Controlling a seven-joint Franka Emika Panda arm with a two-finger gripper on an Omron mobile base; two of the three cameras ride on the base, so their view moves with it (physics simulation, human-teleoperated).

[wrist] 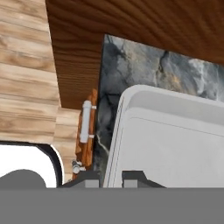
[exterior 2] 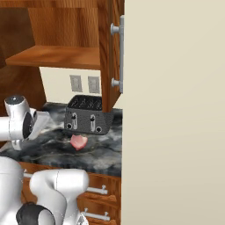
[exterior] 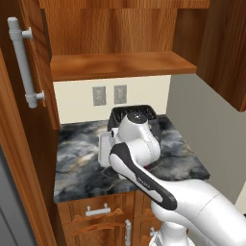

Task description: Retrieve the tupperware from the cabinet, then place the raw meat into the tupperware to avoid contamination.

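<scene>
Listing from the left: cabinet [exterior: 115, 65], upper wall unit of reddish-brown grained wood, both panelled doors swung open, each with a long vertical grey metal bar handle [exterior: 23, 61]; its bare shelf is a flat wooden board. Below it, a cream back wall with two grey outlet plates [exterior: 109, 94]. Counter [exterior: 77, 168] of dark marbled stone, glossy, veined grey with rusty flecks, over wooden drawers with short metal handles [exterior: 97, 210]. Tupperware [wrist: 170, 144], a shallow rectangular container of whitish translucent plastic with rounded corners and a raised rim, seen in the left base view as a pale box at the wrist end of the arm [exterior: 106, 149], over the left part of the counter. Gripper [wrist: 110, 177]: two small dark fingertips close together at the container's near rim, partly open with that rim held between them; the tupperware extends away from the fingers, above the stone surface. Toaster [exterior 2: 89, 115], a dark grey boxy appliance with slots on top and levers on its front, standing at the back of the counter, to the right of the gripper. Raw meat [exterior 2: 78, 141], a small pink-red flattish oval slab, lying on the counter just in front of the toaster, apart from the tupperware.
</scene>
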